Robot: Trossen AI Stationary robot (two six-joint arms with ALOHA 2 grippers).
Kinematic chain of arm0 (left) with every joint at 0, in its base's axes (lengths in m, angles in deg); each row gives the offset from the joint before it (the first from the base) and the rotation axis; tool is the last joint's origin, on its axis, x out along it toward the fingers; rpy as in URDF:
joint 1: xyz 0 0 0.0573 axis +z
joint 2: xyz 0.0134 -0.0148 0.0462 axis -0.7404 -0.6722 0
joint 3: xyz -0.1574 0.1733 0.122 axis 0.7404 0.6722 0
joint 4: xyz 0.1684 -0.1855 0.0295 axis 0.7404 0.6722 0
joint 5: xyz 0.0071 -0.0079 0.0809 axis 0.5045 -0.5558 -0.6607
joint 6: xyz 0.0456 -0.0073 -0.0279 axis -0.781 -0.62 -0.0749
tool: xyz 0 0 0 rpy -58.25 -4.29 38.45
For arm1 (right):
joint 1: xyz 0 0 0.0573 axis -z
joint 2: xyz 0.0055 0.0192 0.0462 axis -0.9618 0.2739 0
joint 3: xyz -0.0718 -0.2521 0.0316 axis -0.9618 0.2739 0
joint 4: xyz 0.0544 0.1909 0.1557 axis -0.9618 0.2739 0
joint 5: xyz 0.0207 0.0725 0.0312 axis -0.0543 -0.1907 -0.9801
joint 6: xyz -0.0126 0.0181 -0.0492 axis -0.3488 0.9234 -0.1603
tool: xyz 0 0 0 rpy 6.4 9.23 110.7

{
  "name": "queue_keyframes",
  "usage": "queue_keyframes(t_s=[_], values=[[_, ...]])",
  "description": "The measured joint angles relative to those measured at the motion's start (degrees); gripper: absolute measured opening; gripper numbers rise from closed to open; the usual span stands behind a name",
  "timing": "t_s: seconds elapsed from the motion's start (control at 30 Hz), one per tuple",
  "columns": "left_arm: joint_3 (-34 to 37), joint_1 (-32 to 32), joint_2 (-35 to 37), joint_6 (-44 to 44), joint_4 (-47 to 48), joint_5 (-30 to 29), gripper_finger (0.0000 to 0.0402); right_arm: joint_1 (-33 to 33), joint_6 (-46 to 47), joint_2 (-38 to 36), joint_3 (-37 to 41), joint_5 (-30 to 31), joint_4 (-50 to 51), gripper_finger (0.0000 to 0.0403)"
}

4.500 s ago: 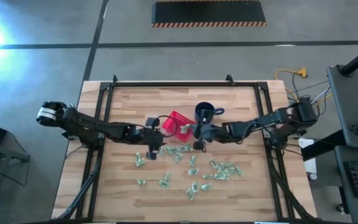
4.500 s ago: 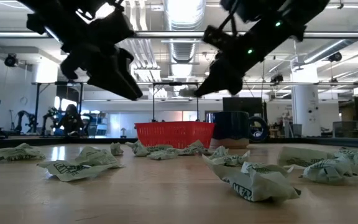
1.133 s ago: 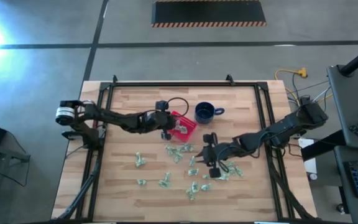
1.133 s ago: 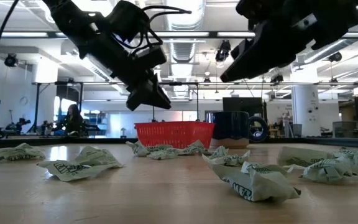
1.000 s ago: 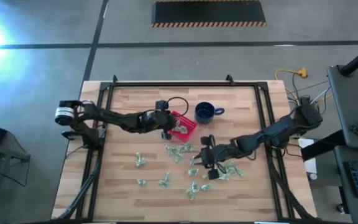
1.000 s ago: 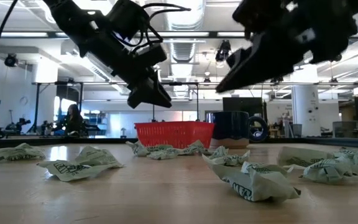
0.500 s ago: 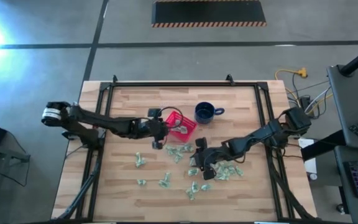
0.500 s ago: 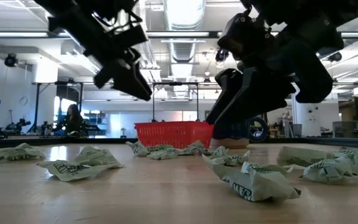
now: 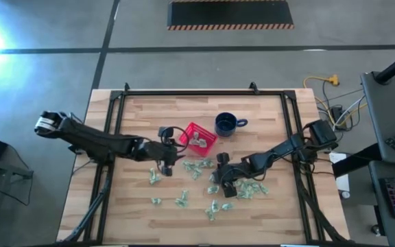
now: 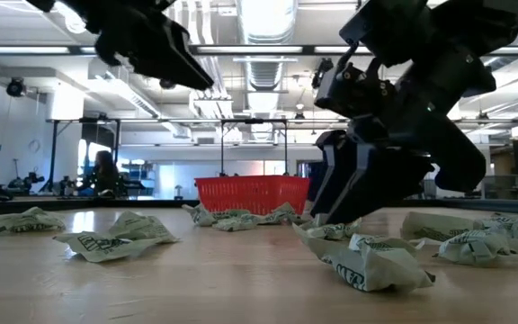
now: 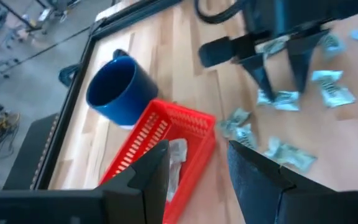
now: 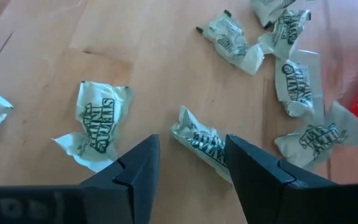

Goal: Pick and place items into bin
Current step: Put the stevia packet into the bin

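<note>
The right gripper (image 12: pixel 188 163) is down low over the table, and one wrapped piece (image 12: pixel 201 144) lies right in front of it, reaching in between its two fingers. The piece lies slantwise across the gap, not straight along it. The fingers are partly open and hold nothing; I cannot tell if they touch the wrapper yet. I think a small push down and a squeeze would catch it.

More wrapped pieces (image 9: pixel 199 167) lie scattered on the wood near that one. The red basket (image 9: pixel 191 130) sits further back on the table, next to the blue mug (image 9: pixel 225 125), well apart from the right gripper. At least one piece (image 11: pixel 177 158) is already inside it.

The left gripper (image 9: pixel 168 165) hangs just beside the basket, on the left side. Its fingers are parted too, and they are empty. This arm is closer to the basket, but the right one is closer to the piece.
</note>
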Motion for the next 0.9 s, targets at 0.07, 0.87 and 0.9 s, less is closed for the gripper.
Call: queue_keyframes(t_s=[0.07, 0.87, 0.9], values=[[0.0, -0.7, 0.5, 0.4, -0.4, 0.0, 0.0144, 0.0, 0.2, 0.0, 0.0, 0.0, 0.2, 0.0159], [0.6, -7.7, 1.5, 10.8, 7.6, 0.0, 0.0144, 0.0, -4.1, -3.1, -1.5, 0.1, 1.2, 0.0009], [0.6, -8.0, 1.5, 12.1, 8.9, 0.0, 0.0144, 0.0, -5.1, -3.8, -2.0, 0.2, 1.2, 0.0009]])
